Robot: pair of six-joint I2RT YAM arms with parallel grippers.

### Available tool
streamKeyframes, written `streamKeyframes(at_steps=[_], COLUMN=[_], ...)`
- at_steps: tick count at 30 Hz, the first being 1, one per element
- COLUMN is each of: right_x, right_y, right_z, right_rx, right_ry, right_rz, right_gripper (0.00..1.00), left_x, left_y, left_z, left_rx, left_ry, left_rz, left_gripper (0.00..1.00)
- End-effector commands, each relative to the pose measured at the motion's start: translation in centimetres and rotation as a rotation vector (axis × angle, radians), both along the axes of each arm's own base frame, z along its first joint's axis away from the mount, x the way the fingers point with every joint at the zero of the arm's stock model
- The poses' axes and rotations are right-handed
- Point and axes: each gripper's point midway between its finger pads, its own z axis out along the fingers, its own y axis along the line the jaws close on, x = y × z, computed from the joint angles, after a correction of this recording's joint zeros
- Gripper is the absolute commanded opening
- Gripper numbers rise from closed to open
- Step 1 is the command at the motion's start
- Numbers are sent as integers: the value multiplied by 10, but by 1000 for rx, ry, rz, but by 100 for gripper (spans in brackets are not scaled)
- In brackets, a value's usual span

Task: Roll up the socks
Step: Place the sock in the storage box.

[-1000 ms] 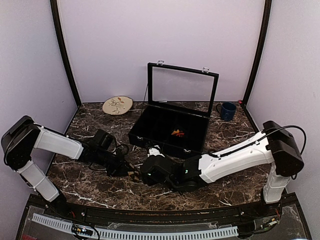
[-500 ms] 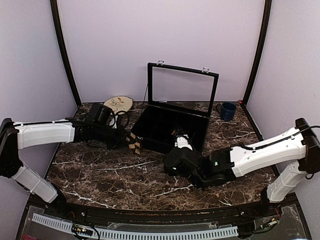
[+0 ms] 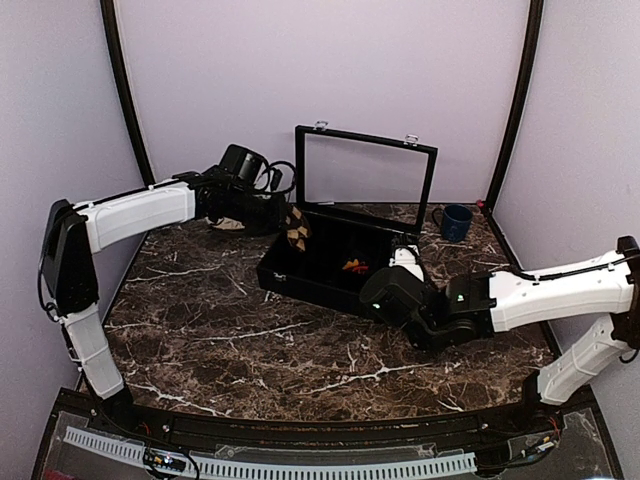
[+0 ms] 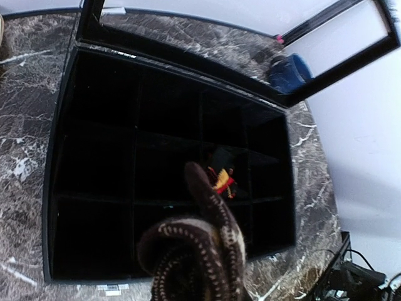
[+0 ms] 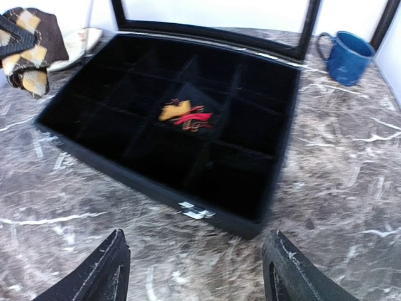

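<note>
Pinches rolled tan-brown sock point(image 3: 296, 231) in narrowly closed left gripper point(image 3: 289, 223) above case point(image 3: 300, 287) left side, seemingly to drop beside red-orange sock point(image 5: 185, 114) in middle compartment; holds right gripper point(image 5: 194, 271) wide, empty, nearside, clear.

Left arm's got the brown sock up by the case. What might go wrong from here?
The rolled tan-brown sock hangs from the left claw near the case rim; released here, it may land on a divider or unroll. The red-orange sock occupies a middle compartment; avoid dropping onto it.

black case point(image 3: 312, 288), lid point(image 3: 364, 182) upright, on marble table point(image 3: 220, 330); blue mug point(image 3: 456, 221) nearby.
</note>
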Motion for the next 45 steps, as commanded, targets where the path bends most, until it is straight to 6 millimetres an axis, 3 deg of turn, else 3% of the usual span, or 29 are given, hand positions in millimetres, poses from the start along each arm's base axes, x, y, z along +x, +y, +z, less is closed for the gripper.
streamKeyframes(at_steps=[1, 3, 11, 20, 30, 45], right_x=[13, 17, 26, 29, 28, 16], right_y=[-22, -27, -42, -48, -48, -57], right_z=[6, 7, 8, -6, -19, -16], right_rx=[-73, -84, -89, -78, -59, 34], right_ry=[-19, -19, -19, 1, 5, -5], right_rz=[-75, -90, -98, -75, -25, 17], right_gripper=[69, 69, 69, 69, 69, 69], left_x=[10, 13, 20, -2, -16, -24], left_y=[-11, -26, -33, -31, -50, -42], left_z=[-28, -30, -64, -97, -117, -155], left_rx=[106, 133, 199, 239, 225, 251], left_ry=[88, 108, 275, 434, 554, 711], left_rz=[-2, -6, 58, 114, 164, 362], left_gripper=[0, 0, 0, 0, 0, 0])
